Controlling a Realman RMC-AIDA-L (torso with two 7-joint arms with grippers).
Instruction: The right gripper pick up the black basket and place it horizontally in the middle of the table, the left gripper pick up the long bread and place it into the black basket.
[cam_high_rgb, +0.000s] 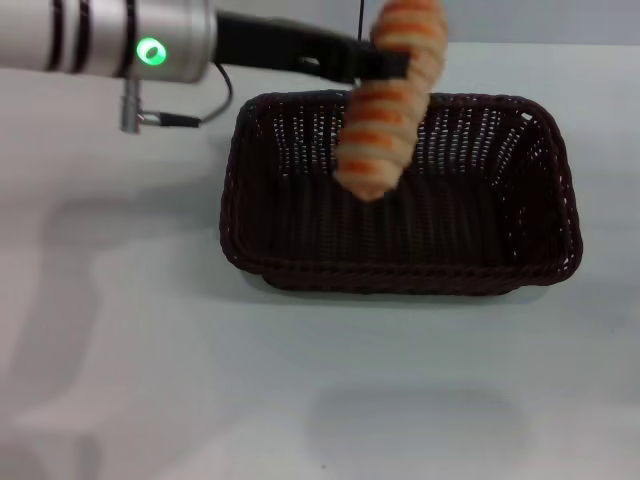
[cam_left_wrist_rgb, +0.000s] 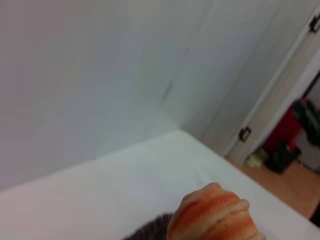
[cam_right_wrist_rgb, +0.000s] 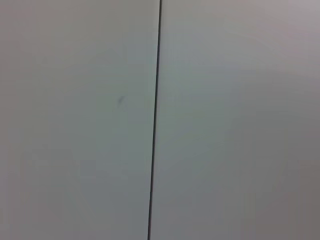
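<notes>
Woven wicker on the black basket (cam_high_rgb: 300, 240), dark brown-black, open weave in the sloped walls, braided along the rim, faintly glossy where light catches the strands. Ridged crust on the long bread (cam_high_rgb: 385, 110) above the basket, matt, striped orange and pale tan, soft-looking at the rounded end. Matt black, plastic-looking, on the left pincer (cam_high_rgb: 372, 64) clamped around the bread. Brushed silver metal with dark bands on the arm (cam_high_rgb: 90, 38) behind that pincer, satin sheen, green-lit ring inset. Smooth white bench (cam_high_rgb: 150, 380) under the basket, slightly reflective. Plain, smooth, matt grey wall panels (cam_right_wrist_rgb: 75, 120) split by a thin dark seam.
</notes>
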